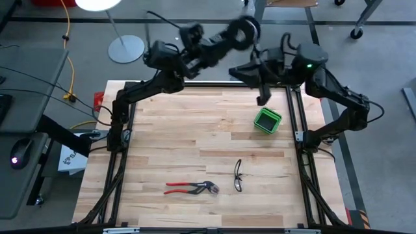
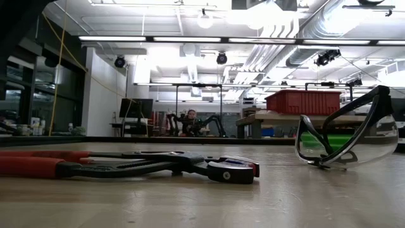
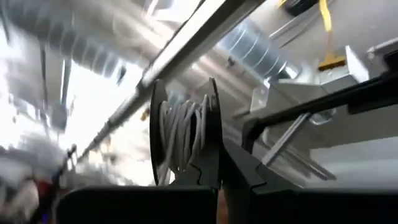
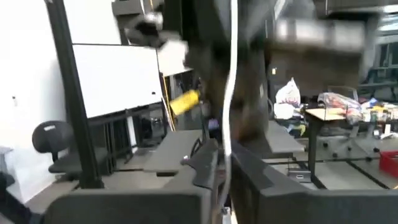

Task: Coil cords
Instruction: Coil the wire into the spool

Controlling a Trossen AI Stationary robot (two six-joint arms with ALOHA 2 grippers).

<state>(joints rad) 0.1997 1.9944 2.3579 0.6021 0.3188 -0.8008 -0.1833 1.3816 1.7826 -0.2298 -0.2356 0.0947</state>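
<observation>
The black round spool (image 3: 183, 134) has the white cord (image 3: 180, 127) wound in several turns between its two flanges. My left gripper (image 3: 214, 180) is shut on the spool, raised high above the table's far edge (image 1: 244, 29). My right gripper (image 4: 224, 171) is just right of it and lower, over the far edge (image 1: 255, 65), shut on a free stretch of the white cord (image 4: 231, 93). That stretch runs straight away from the right fingers. I cannot see the cord in the high view. My left gripper pinches the spool between its two fingers at the rim of one flange (image 3: 211, 158). The spool is lifted clear of the table, with the wound cord showing between the flanges. My right gripper pinches one strand of the white cord (image 4: 229, 152) between its two fingers. The strand runs on from the fingertips in a straight line, clear of the table.
A green container (image 1: 267, 120) stands at the table's far right. Red-handled pliers (image 1: 192, 188) and safety glasses (image 1: 238, 175) lie near the front middle; both fill the low view (image 2: 126, 166) (image 2: 348, 136). Bare wood lies between them and the arms.
</observation>
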